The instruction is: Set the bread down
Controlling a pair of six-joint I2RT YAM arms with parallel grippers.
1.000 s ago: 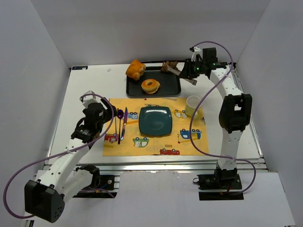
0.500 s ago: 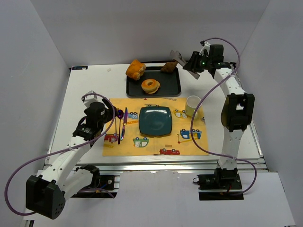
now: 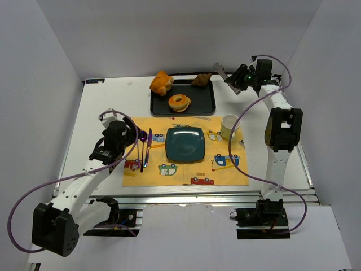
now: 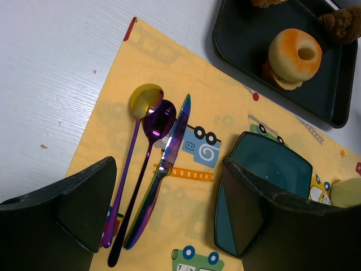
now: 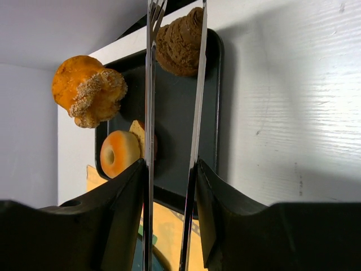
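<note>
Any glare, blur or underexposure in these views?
Top external: glare strip along the table near edge. Left wrist: cutlery sharp, left end effector nearly black. Right wrist: tongs reflective, bread sharp, right end effector dark, detail lost.

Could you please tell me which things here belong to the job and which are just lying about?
Job: bread; tongs held in the right pincer; tray under the bread, its likely target.
Lying about: bun, donut, plate, cup, spoons, knife, mat.
</note>
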